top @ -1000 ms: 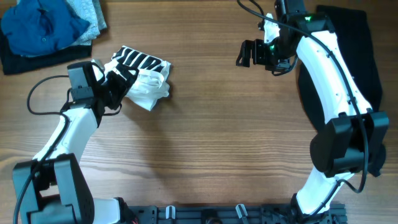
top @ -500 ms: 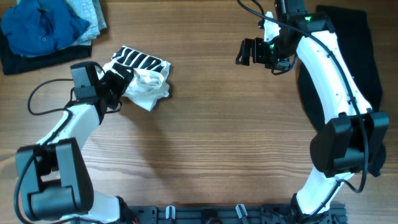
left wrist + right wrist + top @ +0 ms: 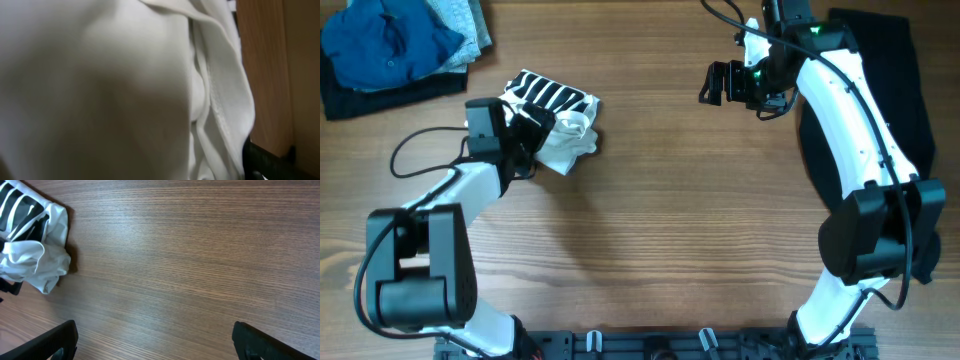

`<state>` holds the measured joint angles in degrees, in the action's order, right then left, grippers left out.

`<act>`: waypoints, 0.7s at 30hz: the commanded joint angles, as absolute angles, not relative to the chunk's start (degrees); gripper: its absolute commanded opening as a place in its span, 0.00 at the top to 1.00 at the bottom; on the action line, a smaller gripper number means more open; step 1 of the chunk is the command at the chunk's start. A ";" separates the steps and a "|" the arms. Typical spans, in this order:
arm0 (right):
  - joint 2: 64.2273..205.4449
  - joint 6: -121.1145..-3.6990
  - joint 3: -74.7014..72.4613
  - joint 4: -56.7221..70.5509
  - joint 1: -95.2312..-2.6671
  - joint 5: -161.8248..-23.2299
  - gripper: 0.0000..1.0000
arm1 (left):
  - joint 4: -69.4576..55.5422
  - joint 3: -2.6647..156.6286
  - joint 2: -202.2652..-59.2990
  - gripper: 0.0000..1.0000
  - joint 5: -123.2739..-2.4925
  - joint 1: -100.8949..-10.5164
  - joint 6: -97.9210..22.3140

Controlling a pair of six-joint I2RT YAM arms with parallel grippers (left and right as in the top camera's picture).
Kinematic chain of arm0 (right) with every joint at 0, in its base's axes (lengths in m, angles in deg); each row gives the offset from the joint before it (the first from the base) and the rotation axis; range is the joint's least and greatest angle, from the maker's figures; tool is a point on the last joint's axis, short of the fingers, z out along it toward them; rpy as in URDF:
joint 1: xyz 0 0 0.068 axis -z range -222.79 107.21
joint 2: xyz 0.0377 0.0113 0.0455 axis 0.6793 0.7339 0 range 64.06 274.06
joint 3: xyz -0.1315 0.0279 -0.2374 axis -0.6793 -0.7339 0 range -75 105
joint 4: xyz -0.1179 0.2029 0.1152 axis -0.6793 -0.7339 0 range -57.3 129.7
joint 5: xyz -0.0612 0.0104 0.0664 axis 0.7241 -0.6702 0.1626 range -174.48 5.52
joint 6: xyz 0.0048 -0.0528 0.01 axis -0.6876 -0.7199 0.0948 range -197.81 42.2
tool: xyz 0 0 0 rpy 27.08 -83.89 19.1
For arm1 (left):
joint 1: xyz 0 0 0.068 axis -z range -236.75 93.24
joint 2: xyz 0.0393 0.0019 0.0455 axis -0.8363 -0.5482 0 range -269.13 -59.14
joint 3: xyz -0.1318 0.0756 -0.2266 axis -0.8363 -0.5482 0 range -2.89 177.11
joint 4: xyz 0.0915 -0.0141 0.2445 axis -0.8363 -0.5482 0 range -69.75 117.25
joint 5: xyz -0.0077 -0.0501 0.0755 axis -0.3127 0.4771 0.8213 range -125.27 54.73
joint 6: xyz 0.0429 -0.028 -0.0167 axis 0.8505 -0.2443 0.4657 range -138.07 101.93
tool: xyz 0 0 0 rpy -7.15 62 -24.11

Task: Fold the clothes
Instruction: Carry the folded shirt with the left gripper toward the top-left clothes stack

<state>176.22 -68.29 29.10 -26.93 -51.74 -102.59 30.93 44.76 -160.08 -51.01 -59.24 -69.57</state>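
Note:
The white T-shirt (image 3: 568, 138) lies bunched in a small heap at the table's upper left, with its black-and-white striped part (image 3: 550, 97) on top. My left gripper (image 3: 534, 126) is pressed into the heap's left side. White fabric (image 3: 125, 90) fills the left wrist view. Only the right finger shows there, set wide at the lower right, so the jaws look open. My right gripper (image 3: 718, 85) hovers open and empty over bare wood at the upper right. In the right wrist view (image 3: 155, 342) the shirt (image 3: 35, 260) lies far off to the left.
A black garment (image 3: 880, 60) lies along the right edge under my right arm. Folded blue and grey garments (image 3: 390, 45) sit on a dark one at the top left corner. The table (image 3: 670, 230) is bare wood.
My left arm has swung right and pushed further into the shirt. The heap has shifted slightly right. The right arm has not moved.

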 commanded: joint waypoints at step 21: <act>175.22 -70.17 29.88 -26.97 -51.91 -102.22 0.00 | 32.09 44.68 -165.74 0.91 -42.01 -59.28 -67.82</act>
<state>176.22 -69.09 29.10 -26.95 -51.74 -102.59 29.42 46.10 -163.23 -45.33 -59.48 -73.29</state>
